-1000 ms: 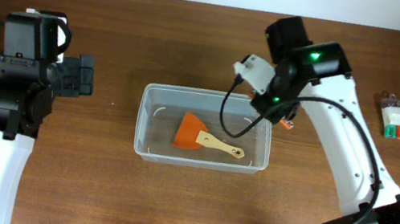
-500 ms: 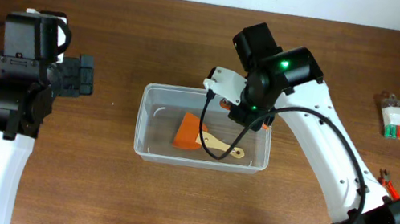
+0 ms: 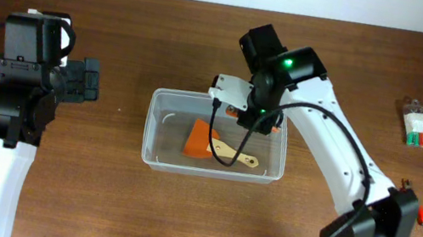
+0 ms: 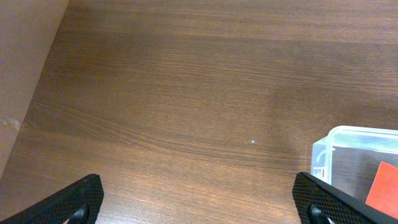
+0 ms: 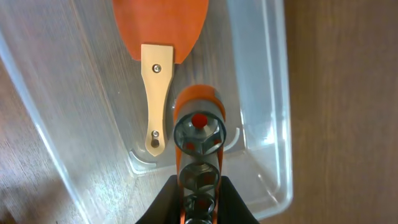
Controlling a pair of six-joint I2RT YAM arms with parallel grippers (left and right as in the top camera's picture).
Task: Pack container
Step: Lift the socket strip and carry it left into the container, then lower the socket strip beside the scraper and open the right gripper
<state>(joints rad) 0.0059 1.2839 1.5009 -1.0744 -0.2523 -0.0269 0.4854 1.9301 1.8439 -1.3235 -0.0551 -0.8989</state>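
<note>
Clear rounded plastic container [image 5: 264, 93]; right gripper [image 5: 199, 204] clamped on cylindrical orange tool [image 5: 199, 124]; left gripper [image 4: 205, 202] apart

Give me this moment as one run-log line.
right gripper shut on orange tool over container | scraper lying in container | left gripper open over table

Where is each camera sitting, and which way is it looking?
Overhead: above the table, looking straight down; left arm and right arm show, container in the middle.
Left wrist: on the left arm, looking down at bare wood; its own fingertips show, wide apart.
Right wrist: on the right arm, looking down into the container; its gripper clamps an orange tool.
Shared: all three show the container; overhead and right wrist both show the orange scraper.
</note>
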